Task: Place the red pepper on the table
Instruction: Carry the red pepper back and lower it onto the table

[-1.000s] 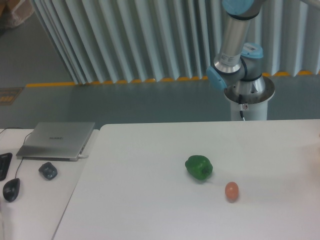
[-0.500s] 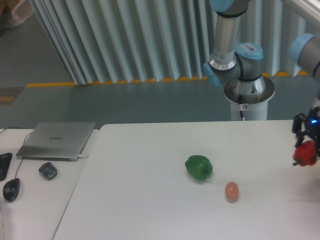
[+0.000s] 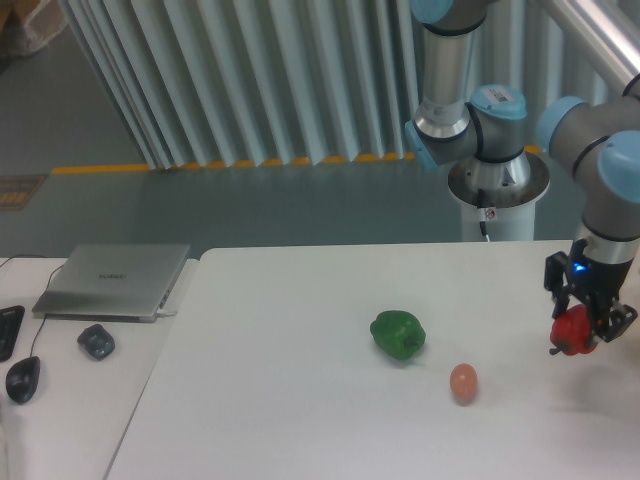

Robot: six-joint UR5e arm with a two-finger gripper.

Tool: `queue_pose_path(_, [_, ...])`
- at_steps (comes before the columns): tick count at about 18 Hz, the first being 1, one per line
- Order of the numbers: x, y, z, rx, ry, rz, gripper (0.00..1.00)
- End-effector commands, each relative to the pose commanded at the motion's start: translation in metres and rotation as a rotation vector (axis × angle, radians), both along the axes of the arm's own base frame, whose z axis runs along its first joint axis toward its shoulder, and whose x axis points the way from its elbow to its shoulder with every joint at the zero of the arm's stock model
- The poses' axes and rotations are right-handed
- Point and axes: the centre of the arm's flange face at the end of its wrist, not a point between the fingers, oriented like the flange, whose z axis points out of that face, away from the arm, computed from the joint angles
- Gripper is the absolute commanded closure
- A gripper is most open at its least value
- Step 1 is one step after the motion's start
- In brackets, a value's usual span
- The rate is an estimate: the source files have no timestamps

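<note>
Gripper point(image 3: 578, 335) fingers are clamped on the red pepper point(image 3: 573, 331), which hangs well above the white table point(image 3: 300, 400), to the right of the green bell pepper point(image 3: 398, 334) and a little beyond the small orange-pink egg-shaped object point(image 3: 463, 383). By my reading the carry is mostly done: the pepper is over the table but appears not to rest on it, so lowering and release remain. Farther back, behind the green pepper, stands the arm's base pedestal point(image 3: 497, 195).

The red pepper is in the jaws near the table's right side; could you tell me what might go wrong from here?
The red pepper looks held above the table; released from there it may roll, perhaps off the nearby right edge. If carried leftward, it could bump the egg-shaped object or green pepper.
</note>
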Motion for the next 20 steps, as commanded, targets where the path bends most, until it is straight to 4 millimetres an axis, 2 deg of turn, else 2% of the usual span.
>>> queue_pose_path(4, [0.015, 0.018, -0.014, -0.036, 0.043, 0.008, 0.47])
queue_pose_path(12, [0.023, 0.026, -0.04, -0.054, 0.072, -0.004, 0.47])
queue_pose_path(16, [0.03, 0.036, -0.06, -0.078, 0.049, -0.019, 0.46])
queue_pose_path(20, [0.032, 0.037, -0.061, -0.079, 0.048, -0.023, 0.46])
